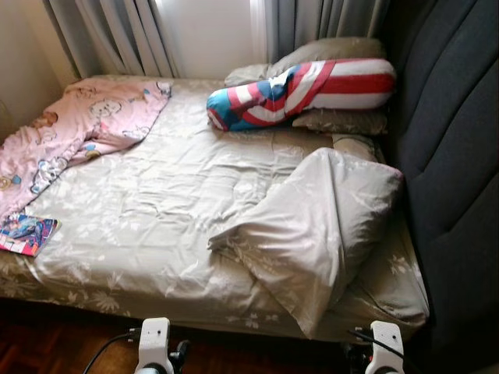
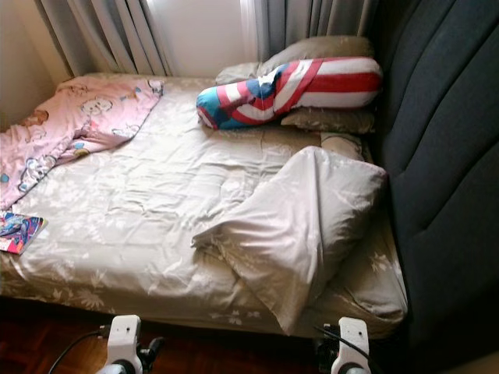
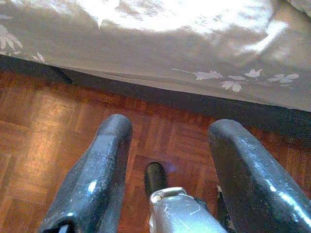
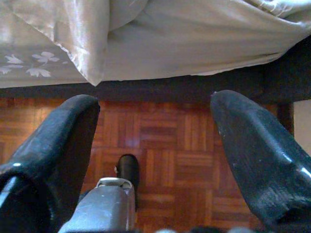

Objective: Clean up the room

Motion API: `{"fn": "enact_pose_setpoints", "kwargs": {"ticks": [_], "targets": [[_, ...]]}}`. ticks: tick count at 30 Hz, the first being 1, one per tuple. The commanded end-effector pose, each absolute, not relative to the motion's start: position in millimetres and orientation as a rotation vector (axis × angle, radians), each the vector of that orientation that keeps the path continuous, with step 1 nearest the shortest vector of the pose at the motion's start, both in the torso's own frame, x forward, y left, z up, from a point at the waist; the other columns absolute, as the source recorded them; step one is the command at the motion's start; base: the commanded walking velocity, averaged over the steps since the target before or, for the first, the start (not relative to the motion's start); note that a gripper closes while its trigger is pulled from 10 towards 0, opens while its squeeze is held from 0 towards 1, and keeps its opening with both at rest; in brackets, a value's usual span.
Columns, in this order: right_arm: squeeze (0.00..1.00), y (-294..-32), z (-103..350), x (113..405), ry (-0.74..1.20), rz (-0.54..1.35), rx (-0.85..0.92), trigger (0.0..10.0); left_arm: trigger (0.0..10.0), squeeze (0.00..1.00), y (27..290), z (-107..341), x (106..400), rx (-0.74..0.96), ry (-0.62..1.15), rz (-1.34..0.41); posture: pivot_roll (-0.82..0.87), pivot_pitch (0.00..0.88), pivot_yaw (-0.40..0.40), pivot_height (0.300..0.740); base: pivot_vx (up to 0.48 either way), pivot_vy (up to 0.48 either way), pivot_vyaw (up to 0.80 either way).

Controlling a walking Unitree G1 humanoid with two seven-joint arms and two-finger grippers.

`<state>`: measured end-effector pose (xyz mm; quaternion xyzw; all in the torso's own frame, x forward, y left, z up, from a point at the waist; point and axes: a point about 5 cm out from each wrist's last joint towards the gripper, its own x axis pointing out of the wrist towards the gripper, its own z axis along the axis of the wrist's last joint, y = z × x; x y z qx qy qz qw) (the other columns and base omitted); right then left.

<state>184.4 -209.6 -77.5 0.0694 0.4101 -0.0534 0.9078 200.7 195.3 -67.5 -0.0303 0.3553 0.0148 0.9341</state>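
Left arm: low at the bottom edge of the head views, its pale wrist housing just showing, held down in front of the body.
Left gripper (image 3: 167, 141): seen along its own two black fingers (image 3: 104, 165); jaws spread wide apart, nothing between them, touching nothing.
Right arm: low at the bottom edge on the robot's right, pale wrist housing with a dark cable beside it, level with the left.
Right gripper (image 4: 155, 121): its two black fingers (image 4: 257, 145) stand well apart; jaws parted, holding nothing, in contact with nothing.
Pose: both arms down, side by side, well apart from each other.
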Motion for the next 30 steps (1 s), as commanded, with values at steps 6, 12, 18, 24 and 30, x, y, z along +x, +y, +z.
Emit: {"fn": "enact_pose_setpoints", "kwargs": {"ticks": [6, 12, 18, 24, 30], "targets": [[0.0, -208.2, -78.1, 183.9, 0.851, -0.109, 0.145, 10.0, 10.0, 0.0, 199.1, -68.0, 199.7, -0.049, 0.74, 0.03, -0.04, 0.015, 0.0, 0.74, 0.0, 0.202, 0.0], [0.0, -207.4, -78.2, 183.7, 0.849, -0.107, 0.149, 10.0, 10.0, 0.0, 197.5, -67.7, 200.7, -0.037, 0.742, 0.017, -0.04, 0.015, 0.004, 0.74, 0.0, 0.0, 0.0], [0.0, -206.9, -78.1, 184.1, 0.847, -0.11, 0.152, 10.0, 10.0, 0.0, 196.6, -67.2, 202.0, -0.041, 0.74, 0.015, -0.04, 0.019, 0.007, 0.74, 0.0, 0.042, 0.0], [0.0, -206.4, -78.0, 184.5, 0.846, -0.11, 0.154, 10.0, 10.0, 0.0, 195.7, -67.3, 202.1, -0.034, 0.742, 0.005, -0.04, 0.024, 0.009, 0.74, 0.0, 0.393, 0.0], [0.0, -206.1, -77.8, 185.0, 0.845, -0.106, 0.154, 10.0, 10.0, 0.0, 194.8, -67.5, 201.7, -0.032, 0.738, 0.003, -0.04, 0.034, 0.011, 0.74, 0.0, 0.0, 0.0]]}}
